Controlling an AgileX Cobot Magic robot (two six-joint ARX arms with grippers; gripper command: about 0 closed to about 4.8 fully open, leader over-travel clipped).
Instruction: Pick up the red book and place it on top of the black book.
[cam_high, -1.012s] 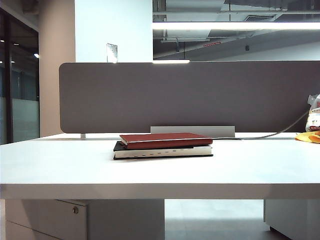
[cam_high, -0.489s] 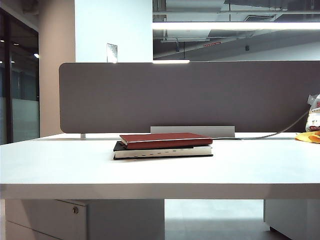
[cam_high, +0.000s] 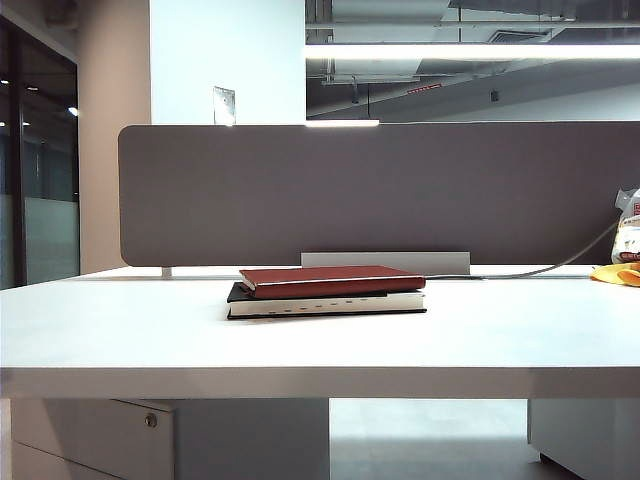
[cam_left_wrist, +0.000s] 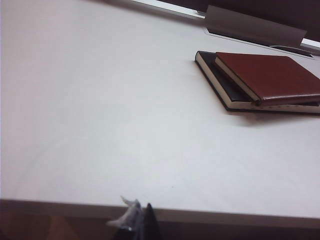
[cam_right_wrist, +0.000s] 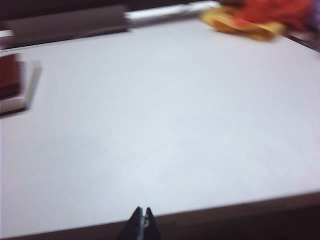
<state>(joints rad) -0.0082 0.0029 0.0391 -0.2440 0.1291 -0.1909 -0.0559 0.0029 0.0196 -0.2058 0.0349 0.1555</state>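
The red book is lying flat on the black book near the back edge of the table, slightly offset, so the main risk is any fresh contact sliding it off the stack. The left gripper and the right gripper are both sitting closed and empty over the table's front edge, well apart from the books.

Left gripper, right gripper, black pointed tips

Open white table all around the stacked books, partition behind.
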